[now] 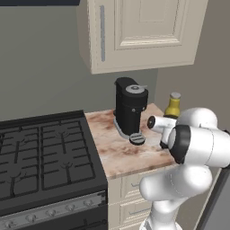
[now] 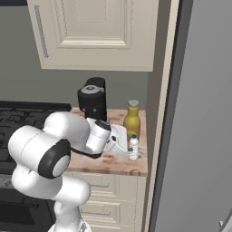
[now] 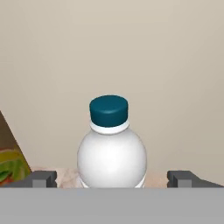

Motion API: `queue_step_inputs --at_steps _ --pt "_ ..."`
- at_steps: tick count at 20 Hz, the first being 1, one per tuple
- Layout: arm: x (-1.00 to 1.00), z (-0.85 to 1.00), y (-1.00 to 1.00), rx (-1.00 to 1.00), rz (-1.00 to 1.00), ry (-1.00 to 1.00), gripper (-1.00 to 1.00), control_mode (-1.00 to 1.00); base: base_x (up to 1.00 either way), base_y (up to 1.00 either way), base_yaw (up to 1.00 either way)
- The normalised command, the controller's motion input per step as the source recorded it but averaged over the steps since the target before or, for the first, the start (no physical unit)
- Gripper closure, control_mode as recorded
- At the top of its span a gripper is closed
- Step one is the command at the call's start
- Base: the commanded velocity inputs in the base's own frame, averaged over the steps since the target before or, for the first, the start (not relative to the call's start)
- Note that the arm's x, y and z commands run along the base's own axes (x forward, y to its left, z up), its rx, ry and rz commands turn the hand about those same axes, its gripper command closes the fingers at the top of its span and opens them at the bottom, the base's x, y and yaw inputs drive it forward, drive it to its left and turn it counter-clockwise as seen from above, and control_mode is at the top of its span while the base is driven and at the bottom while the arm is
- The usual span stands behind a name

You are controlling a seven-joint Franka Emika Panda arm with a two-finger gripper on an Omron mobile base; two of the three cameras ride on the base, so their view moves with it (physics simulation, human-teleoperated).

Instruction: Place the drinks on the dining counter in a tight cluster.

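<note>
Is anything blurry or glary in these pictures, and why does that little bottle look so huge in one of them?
Left base view: soft, even light, no glare on the coffee machine. Right base view: the water bottle looks tiny beside the yellow bottle, with only faint shadows on the counter. Hand view: the same bottle looms large, simply close to the camera, and slightly soft-edged between the open gripper.

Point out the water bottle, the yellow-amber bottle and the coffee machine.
water bottle [image 3: 111,157], hand view, on its clear body.
yellow-amber bottle [image 2: 132,123], right base view, on its belly.
coffee machine [image 1: 130,110], left base view, on its black body.
</note>
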Motion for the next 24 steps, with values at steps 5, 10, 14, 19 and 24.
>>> queue_step_inputs --at_steps 5,10,14,19,24 --pt "-0.11 -0.16 0.00 -0.02 0.00 -0.10 -1.00 -1.00 0.00 0.00 0.00" --pt "-0.01 -0.16 0.00 -0.02 0.00 -0.09 -1.00 -1.00 0.00 0.00 0.00" --pt "0.00 -0.22 0.00 -0.01 0.00 -0.07 -1.00 -1.00 0.00 0.00 0.00" --pt "0.00 -0.22 0.00 -0.01 0.00 -0.05 -1.00 -1.00 0.00 0.00 0.00" --pt "0.00 -0.16 0.00 -0.01 0.00 -0.06 1.00 -1.00 0.00 0.00 0.00"
